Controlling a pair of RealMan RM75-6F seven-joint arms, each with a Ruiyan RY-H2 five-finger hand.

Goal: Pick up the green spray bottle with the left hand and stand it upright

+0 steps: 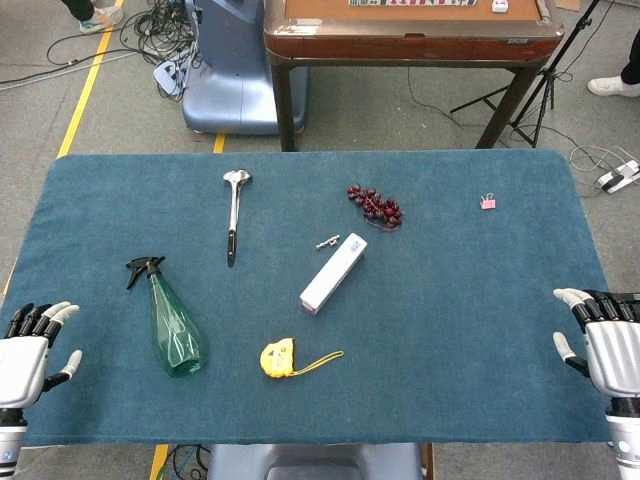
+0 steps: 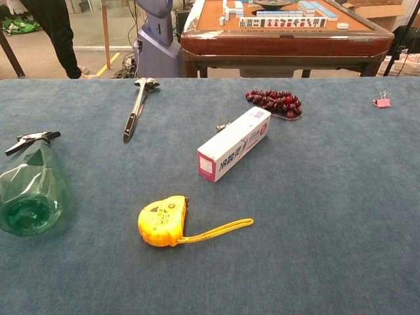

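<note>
The green spray bottle (image 1: 175,325) lies nozzle-away, just right of the left robot hand (image 1: 30,355) (empty, fingers spread).

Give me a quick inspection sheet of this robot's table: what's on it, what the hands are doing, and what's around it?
Surface: table covered in blue cloth.
Job's thing: green spray bottle lying on its side, black trigger head pointing away from the robot, untouched.
Clutter: yellow tape measure, white box, metal spoon, dark red grapes, pink binder clip, a small metal piece beside the box.
Hands: left hand and right hand at the table's near corners, fingers apart, holding nothing.
Cables: a tangle on the floor beyond the table.
Surroundings: mahjong table, blue machine base, yellow floor lines.
</note>
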